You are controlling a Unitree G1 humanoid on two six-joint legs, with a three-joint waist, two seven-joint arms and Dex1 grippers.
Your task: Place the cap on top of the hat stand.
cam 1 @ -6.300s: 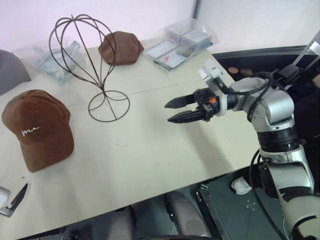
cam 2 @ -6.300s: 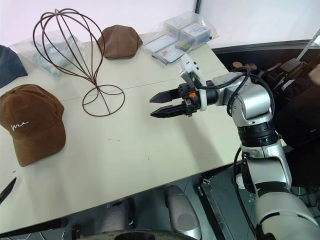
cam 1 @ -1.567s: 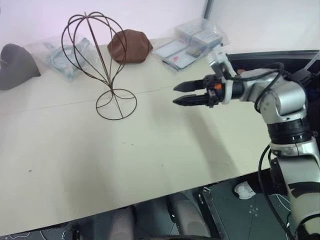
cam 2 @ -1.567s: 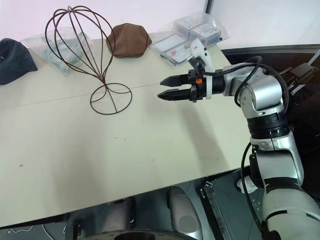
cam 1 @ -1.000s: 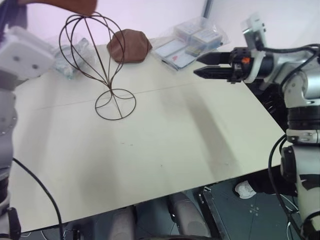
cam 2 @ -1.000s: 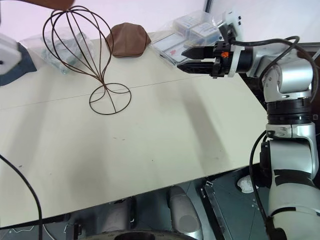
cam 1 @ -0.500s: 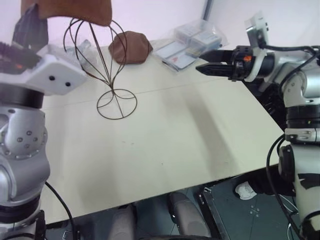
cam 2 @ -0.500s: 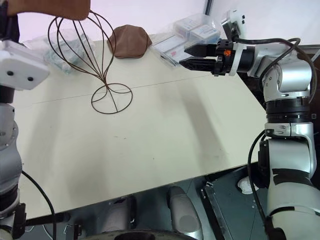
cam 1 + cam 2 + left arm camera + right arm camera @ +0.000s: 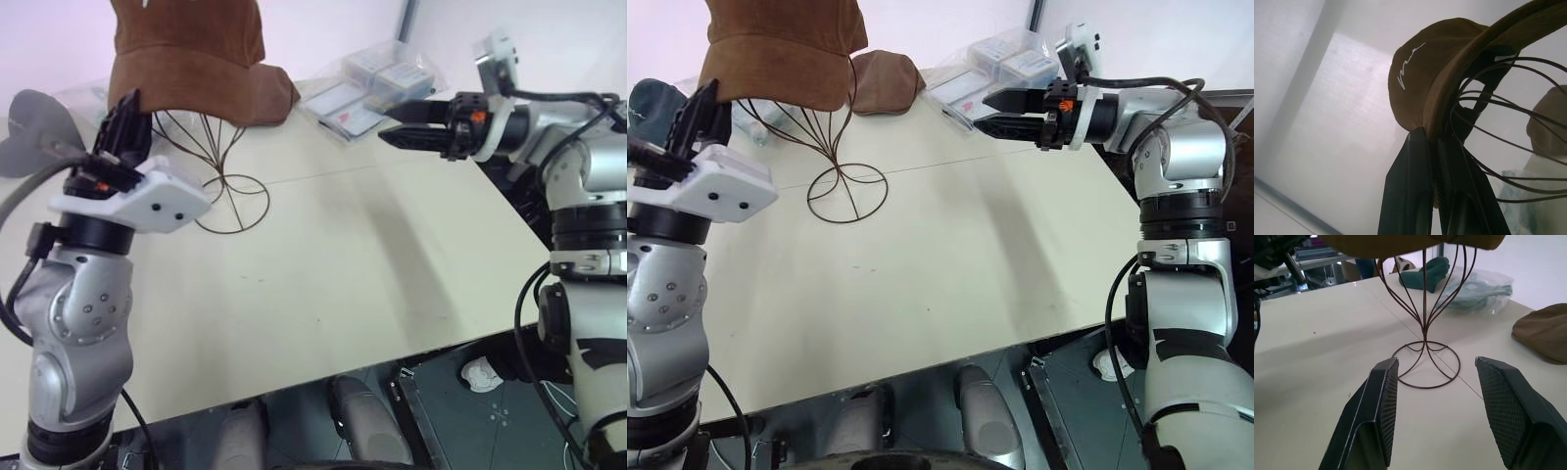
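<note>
Left hand is clamped on the rim of the cap, fingers pinched tight on the brown fabric edge. The cap sits directly above and ahead of that hand, draped over the wire head of the hat stand; in the left wrist view the stand's wires run up inside the cap, the white embroidery facing away from the stand. Whether the cap rests fully on the wires or hangs from the grip, I can't tell. The stand's ring base stands on the counter, just beyond and below the left hand. Right hand hovers over the counter's far right side with fingers spread apart, holding nothing, pointed across at the stand, which lies straight ahead of it between its fingers in the right wrist view, well apart. Plain brown hat lies on the counter past the stand; bagged packs sit just beyond the right hand. Grey cap lies beyond the left hand.
</note>
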